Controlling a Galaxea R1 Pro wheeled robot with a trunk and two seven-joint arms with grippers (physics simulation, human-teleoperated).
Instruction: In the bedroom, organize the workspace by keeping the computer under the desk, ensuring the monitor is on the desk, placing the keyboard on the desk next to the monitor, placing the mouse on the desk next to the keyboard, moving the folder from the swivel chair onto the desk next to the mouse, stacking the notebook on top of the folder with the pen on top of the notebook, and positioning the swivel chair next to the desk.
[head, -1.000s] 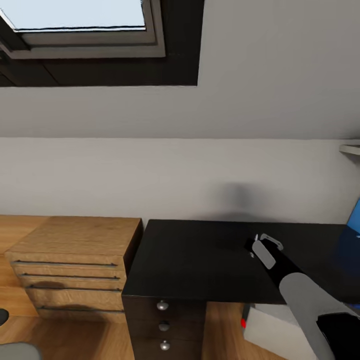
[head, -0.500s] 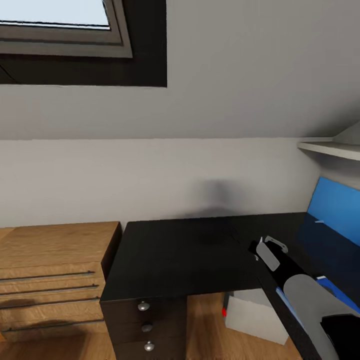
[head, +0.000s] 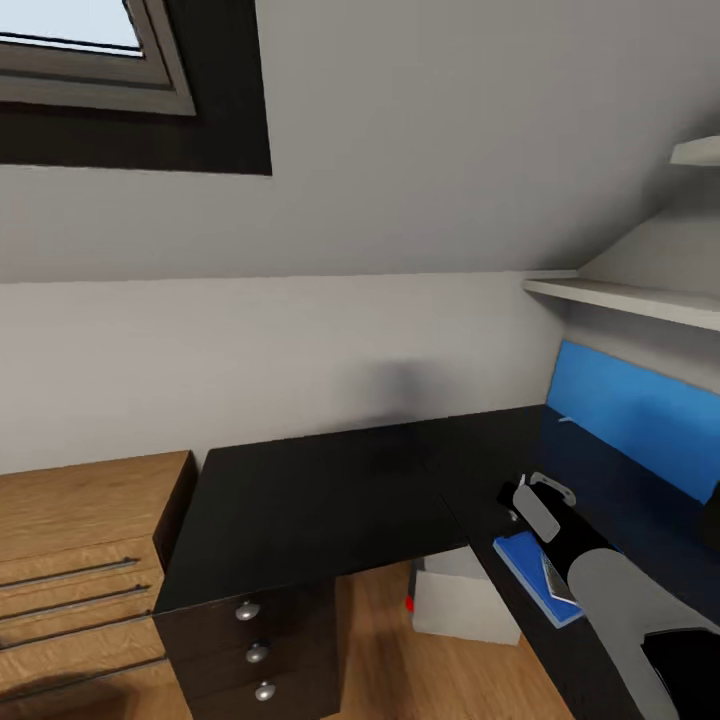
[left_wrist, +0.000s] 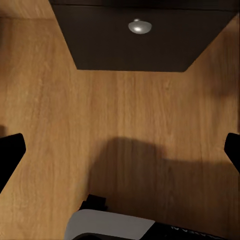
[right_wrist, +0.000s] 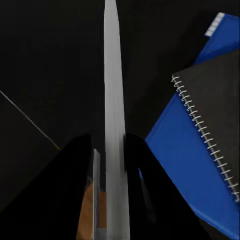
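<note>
The blue folder (head: 528, 566) already lies on the black worktop (head: 320, 490), close to its front edge on the wing that runs toward the robot's right. The spiral-bound notebook (right_wrist: 216, 105) sits on top of it, dark-covered and turned at a slight angle, with blue showing around it. So those two steps look done.

The pen (right_wrist: 114, 115) is the step in hand. The right gripper (right_wrist: 112, 165) holds it, its dark fingers (right_wrist: 75, 180) pressed against the pale shaft on either side, the pen pointing out ahead along the gripper's line. From the right wrist camera the pen hangs over bare black worktop just beside the folder and notebook, not yet over them. What seems left here is to carry it across onto the notebook cover and let go.

The pale computer tower (head: 462, 600) stands on the wood floor (head: 380, 640) beneath the worktop, a small red light on its side, so that part appears settled.

The left gripper (left_wrist: 120, 150) hangs low over the floor near the drawer unit (head: 255, 650), its fingers (left_wrist: 10, 152) spread wide at the edges of the left wrist camera with nothing between them.

The monitor, keyboard, mouse and chair cannot be judged from here; the stretch of worktop in the head camera has the folder and notebook on it.
</note>
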